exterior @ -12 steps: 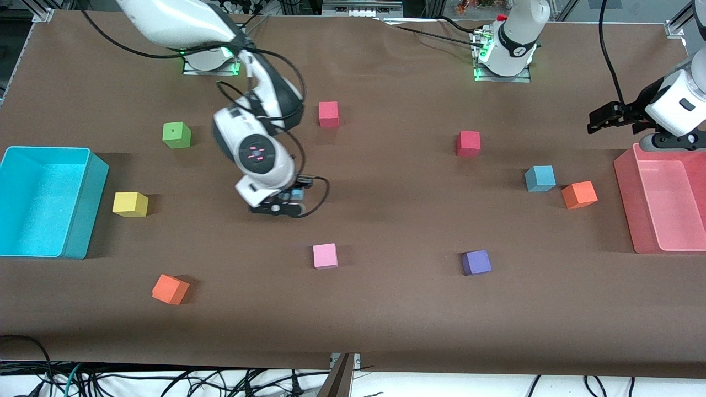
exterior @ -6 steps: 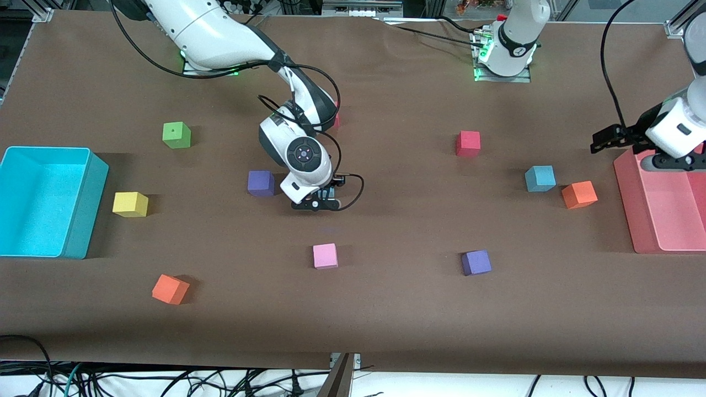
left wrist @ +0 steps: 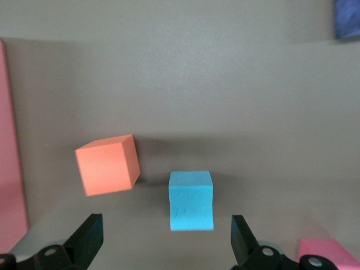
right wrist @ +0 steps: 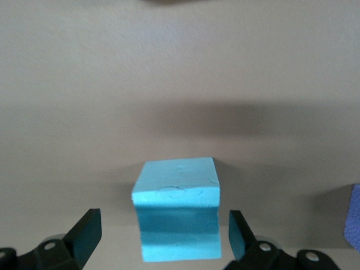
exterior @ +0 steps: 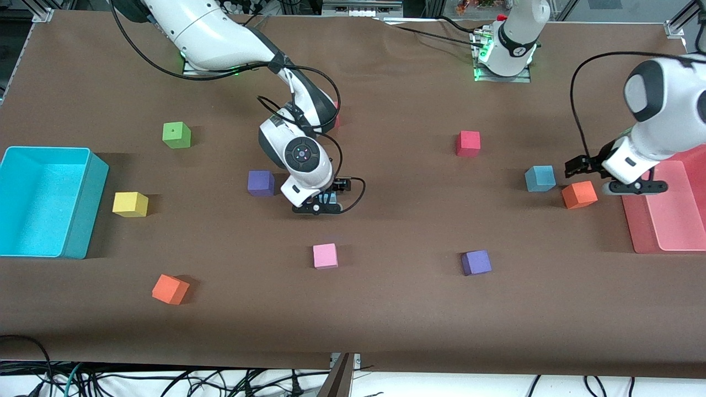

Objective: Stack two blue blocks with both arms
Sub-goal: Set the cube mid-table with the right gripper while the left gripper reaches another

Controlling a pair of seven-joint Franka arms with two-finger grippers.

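- Hovering over a blue block (exterior: 332, 196) near the pink cube (exterior: 325, 256), the right pincer (right wrist: 163, 239) stood apart.
- The left pincer (left wrist: 166, 239), fingers apart, hung over the second blue block (left wrist: 191, 200), well apart from that cube.

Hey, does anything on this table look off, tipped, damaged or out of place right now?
Nothing stands out. The cubes sit flat and apart on the table. The right gripper is open around one blue block; the left gripper is open above the other blue block, beside an orange cube.

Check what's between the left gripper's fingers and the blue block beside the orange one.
Nothing: the left wrist view shows bare table between the open left gripper and the blue block; the orange block sits beside it.
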